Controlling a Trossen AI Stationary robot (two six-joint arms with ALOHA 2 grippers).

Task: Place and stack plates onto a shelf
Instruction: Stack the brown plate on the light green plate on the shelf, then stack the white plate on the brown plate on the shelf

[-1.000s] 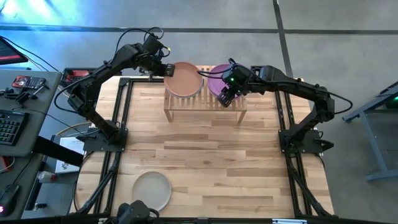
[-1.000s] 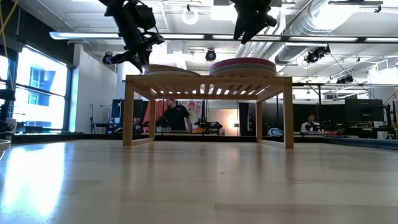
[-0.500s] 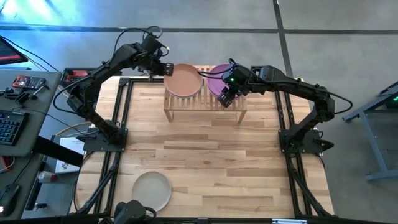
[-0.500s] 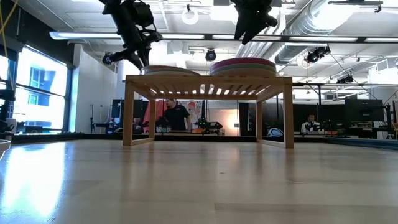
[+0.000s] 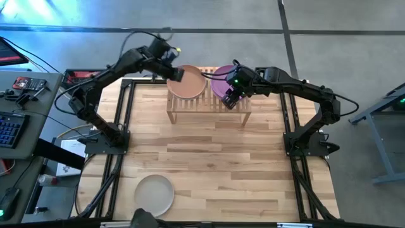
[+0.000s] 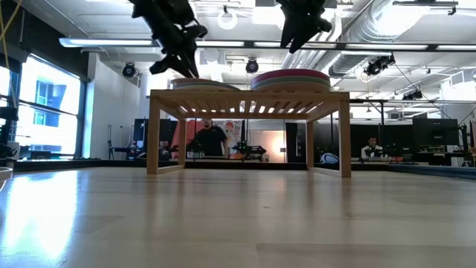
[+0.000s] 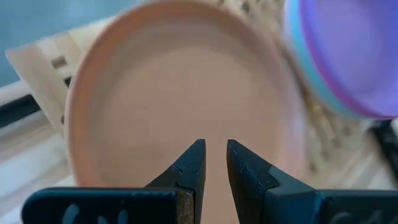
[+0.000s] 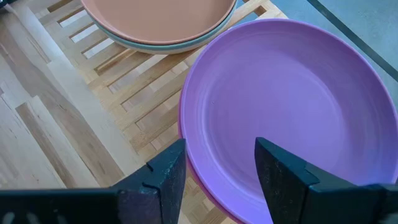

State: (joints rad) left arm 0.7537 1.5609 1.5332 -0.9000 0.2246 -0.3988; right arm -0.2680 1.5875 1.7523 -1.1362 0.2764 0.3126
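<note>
The light-wood shelf (image 5: 209,107) (image 6: 249,97) stands at the table's far edge. Two stacks of plates lie on its slats. The left stack has a terracotta plate (image 5: 188,85) (image 7: 174,93) on top of a grey-teal one (image 8: 186,42). The right stack has a purple plate (image 5: 218,81) (image 8: 286,106) on top. My left gripper (image 5: 176,73) (image 7: 214,149) hovers over the terracotta plate's left part, its fingers a narrow gap apart. My right gripper (image 5: 229,98) (image 8: 221,155) hangs open above the purple plate's near rim. A beige plate (image 5: 154,193) lies flat near the table's near-left corner.
The table's middle (image 5: 209,152) shows bare wood between the shelf and the beige plate. A dark metal frame (image 5: 123,114) runs along both sides. A side desk with a keyboard (image 5: 9,130) stands to the left. People (image 6: 208,138) sit in the room behind.
My left gripper has moved toward the table's right, from beside the terracotta plate's left rim to a spot above the plate. The right arm and both stacks have kept still.
</note>
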